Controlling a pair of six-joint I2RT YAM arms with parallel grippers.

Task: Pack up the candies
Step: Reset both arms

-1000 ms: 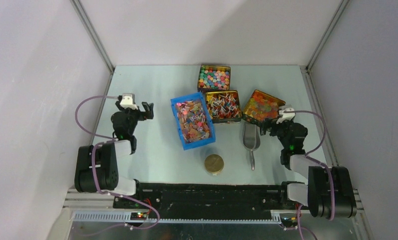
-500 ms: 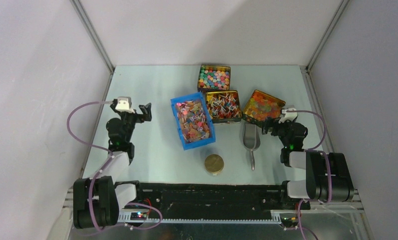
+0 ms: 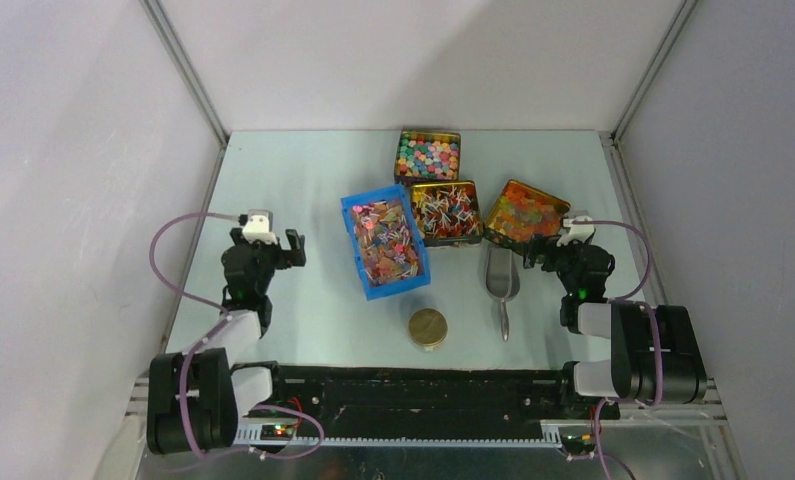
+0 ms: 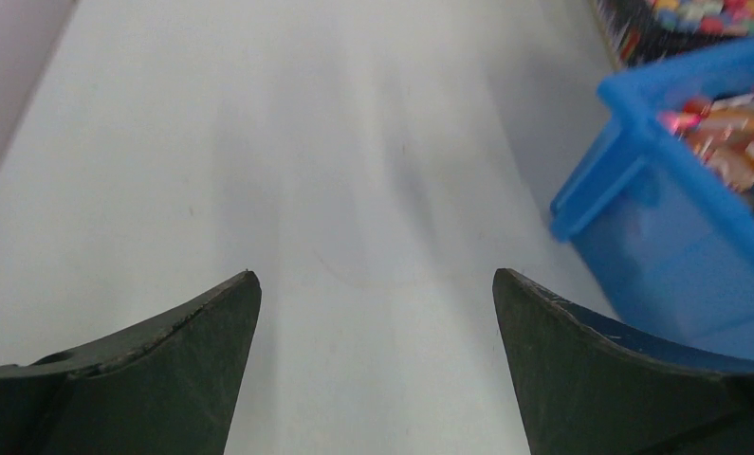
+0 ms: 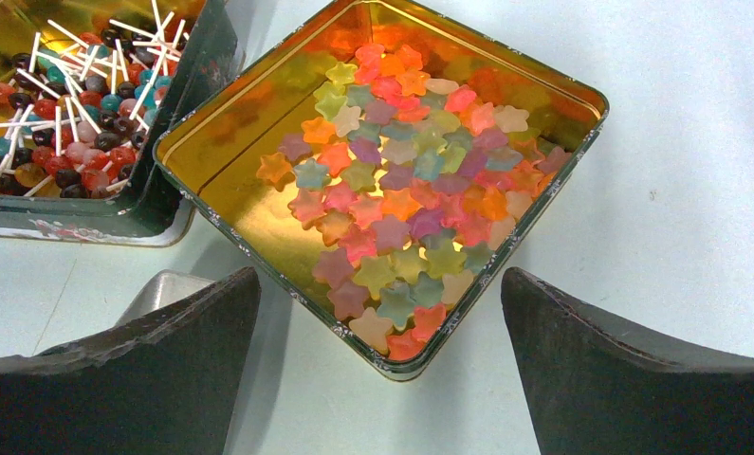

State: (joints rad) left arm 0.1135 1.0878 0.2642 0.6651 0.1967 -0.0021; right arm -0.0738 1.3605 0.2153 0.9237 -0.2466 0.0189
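Left end effector (image 4: 375, 277) gapes empty beside blue bin (image 4: 657, 246) of candies (image 4: 733, 137).

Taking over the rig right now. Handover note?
Left gripper: open, empty, over the table left of the blue bin.
Right gripper: open, empty, facing the star-jelly tin, with the scoop beside it.
Candies: heaped in the blue bin.
Done: nothing visibly packed. The scoop lies untouched and the round gold tin sits near the bases.
Left: the whole job, probably starting with the scoop.
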